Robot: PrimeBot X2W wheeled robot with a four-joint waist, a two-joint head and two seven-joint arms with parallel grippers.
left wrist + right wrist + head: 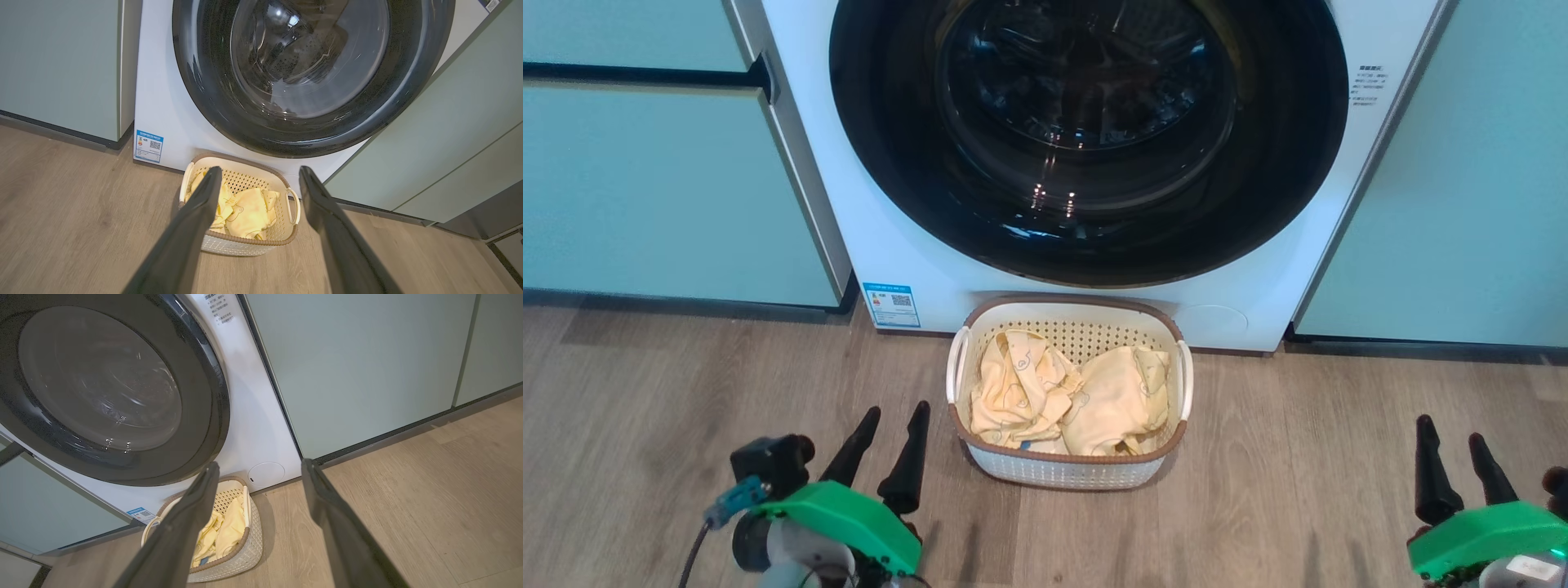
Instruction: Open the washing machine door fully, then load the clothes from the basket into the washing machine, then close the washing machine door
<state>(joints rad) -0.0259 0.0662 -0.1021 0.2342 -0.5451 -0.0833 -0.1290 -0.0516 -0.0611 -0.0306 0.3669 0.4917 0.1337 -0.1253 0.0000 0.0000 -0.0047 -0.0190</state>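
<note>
Down at the near left, the left gripper point(897, 412) hangs over the wood floor point(645, 408) with its two dark fingers parted, nothing between them and touching nothing. Just to its right sits the basket point(1062, 472), close to the foot of the washing machine point(890, 212), with the clothes point(1062, 396) heaped inside. They look light, limp and easy to snag, so I would pinch a raised fold near the top of the heap. Above, the washing machine door point(882, 106) is shut against the white front. It looks rigid, glossy and slippery, best taken at its rim, though I cannot make out a handle or the hinge side. Far right, the right gripper point(1450, 433) is likewise spread and empty, well apart from the basket.
</note>
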